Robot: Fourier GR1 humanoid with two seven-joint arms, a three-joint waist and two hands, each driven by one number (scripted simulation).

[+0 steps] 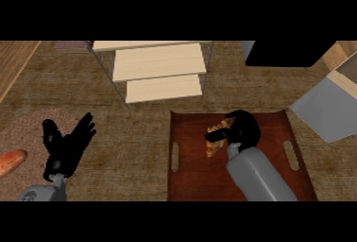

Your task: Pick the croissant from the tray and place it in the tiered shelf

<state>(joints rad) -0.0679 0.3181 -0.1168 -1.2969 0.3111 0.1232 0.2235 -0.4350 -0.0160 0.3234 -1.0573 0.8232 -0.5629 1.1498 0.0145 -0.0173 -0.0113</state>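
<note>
A golden-brown croissant [216, 137] lies on the dark brown tray [191, 175] near its upper middle. My right hand [241, 128] sits over the croissant's right side, its fingers curled round it and hiding part of it. The pale wooden tiered shelf [160, 68] stands beyond the tray, up and to the left, its steps bare. My left hand [66, 142] rests open at the lower left, fingers up, well away from the tray.
An orange sausage-like item [10, 161] lies at the left edge. A grey box [327, 113] stands right of the tray, and a black object [289, 53] sits at the back right. A wooden board [12, 61] runs along the far left.
</note>
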